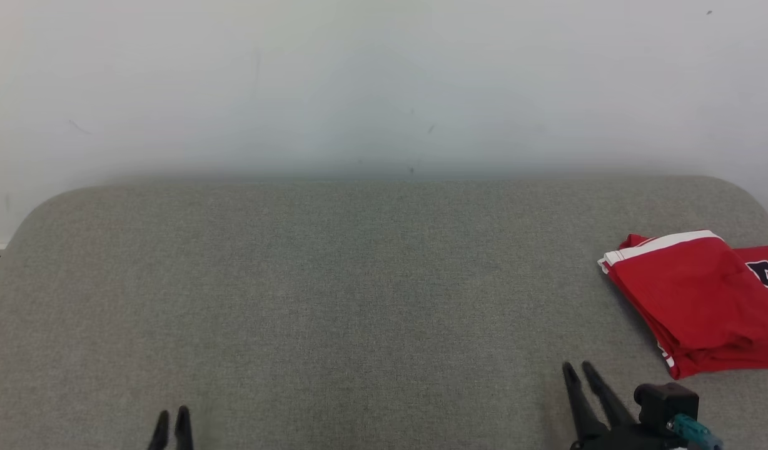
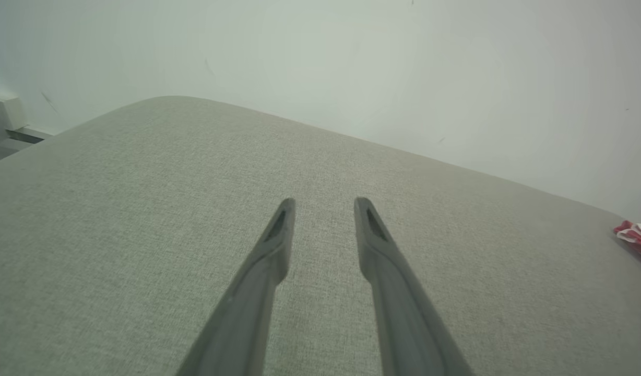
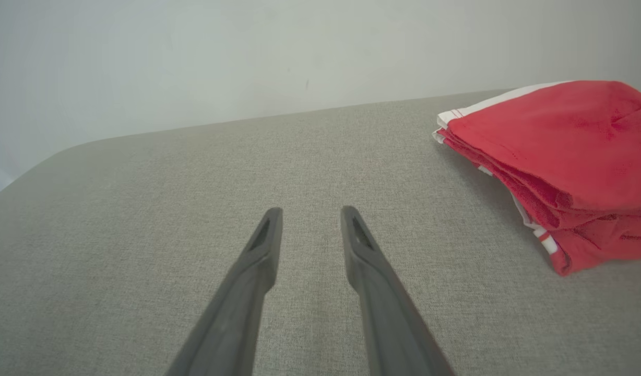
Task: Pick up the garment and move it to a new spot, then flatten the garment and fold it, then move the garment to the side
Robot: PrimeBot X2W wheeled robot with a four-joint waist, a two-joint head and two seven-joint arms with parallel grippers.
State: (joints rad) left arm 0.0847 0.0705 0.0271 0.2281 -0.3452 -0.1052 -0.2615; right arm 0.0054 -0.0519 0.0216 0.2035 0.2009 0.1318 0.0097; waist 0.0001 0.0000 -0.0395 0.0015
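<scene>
Nearest, at the lower left of the head view, the left gripper [image 1: 173, 417] sits over the grey cloth surface [image 1: 359, 281], fingers parted with nothing between them; at the lower right, the right gripper [image 1: 578, 369] likewise has its fingers apart and empty, tips pointing away from the robot; just beyond it and to its right, not touching it, lies the garment [image 1: 697, 300], red with white trim and a dark print, folded into a stack near the surface's right edge; farthest, a pale wall [image 1: 384, 81] stands behind the surface.
</scene>
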